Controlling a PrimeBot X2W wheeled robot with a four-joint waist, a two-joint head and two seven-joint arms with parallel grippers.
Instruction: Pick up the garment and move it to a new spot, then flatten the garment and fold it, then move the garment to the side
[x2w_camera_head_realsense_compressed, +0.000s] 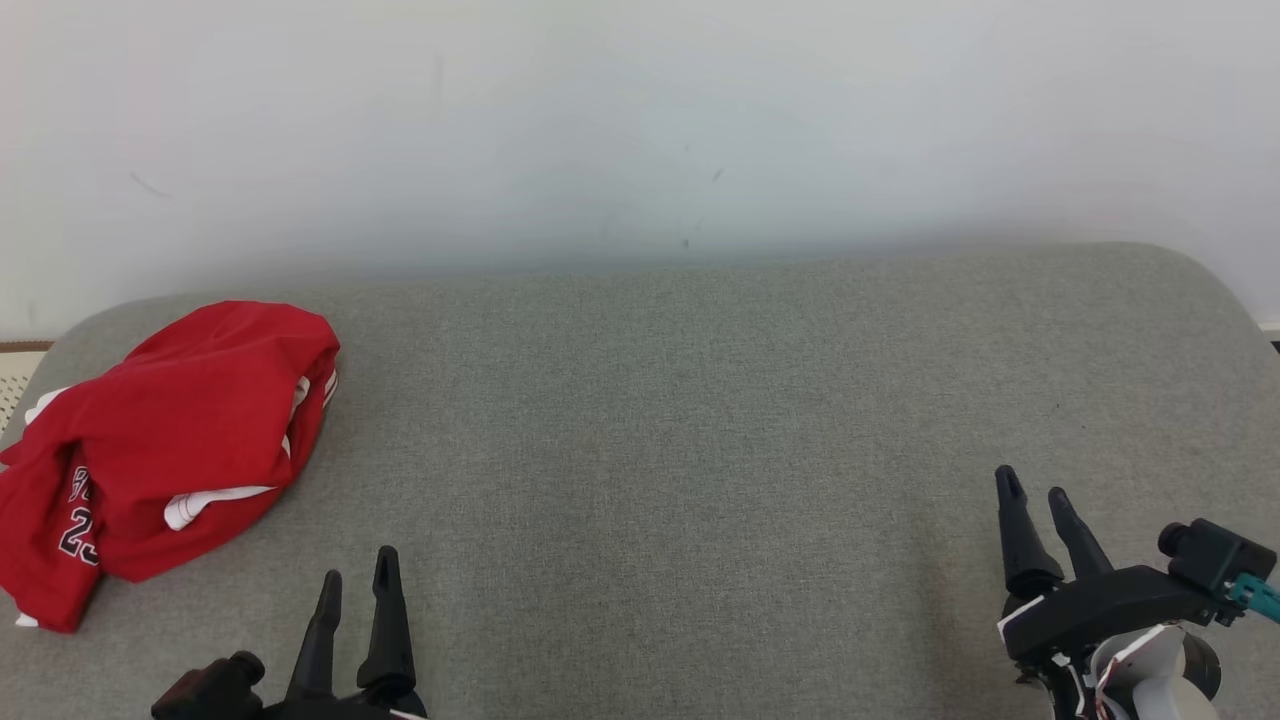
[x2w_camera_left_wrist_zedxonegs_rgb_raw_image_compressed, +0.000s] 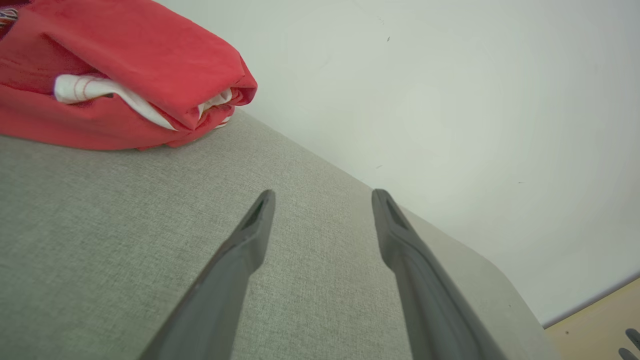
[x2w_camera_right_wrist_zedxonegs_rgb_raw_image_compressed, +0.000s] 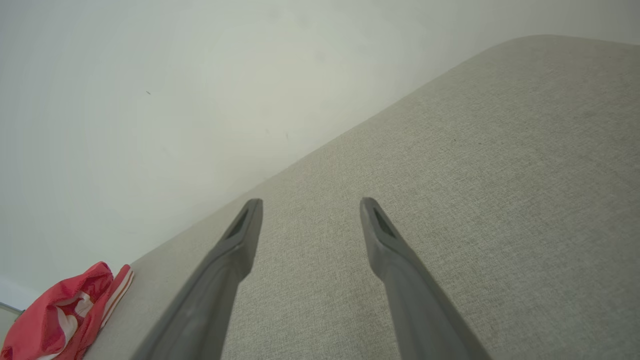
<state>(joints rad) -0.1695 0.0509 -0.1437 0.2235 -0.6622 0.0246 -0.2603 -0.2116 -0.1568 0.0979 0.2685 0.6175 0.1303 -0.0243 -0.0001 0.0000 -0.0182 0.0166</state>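
Evidently nothing is held yet, and the first step is judged not begun. The garment (x2w_camera_head_realsense_compressed: 170, 450), a red jersey with white trim and dark numbers, is bunched in a loose heap at the left end of the grey cushion (x2w_camera_head_realsense_compressed: 650, 450). Because it is crumpled and doubled over itself, no flat outline is offered. It is therefore judged that it must be lifted to the bare middle of the cushion before it can be spread and folded.

The left gripper (x2w_camera_head_realsense_compressed: 358, 565) is placed low at the near side, just right of the heap and apart from it. Its fingers are spread with nothing between them. In its wrist view they are pointed past the heap toward the wall (x2w_camera_head_realsense_compressed: 640, 120), and the cloth is seen off to the upper left. As this is the nearer arm, the pick is probably meant for it, and a turn toward the cloth is called for first.

The right gripper (x2w_camera_head_realsense_compressed: 1031, 483) is set well apart at the other end, over bare fabric, its fingers likewise parted and empty. Most likely it is placed there so that it can be brought in for the flattening.
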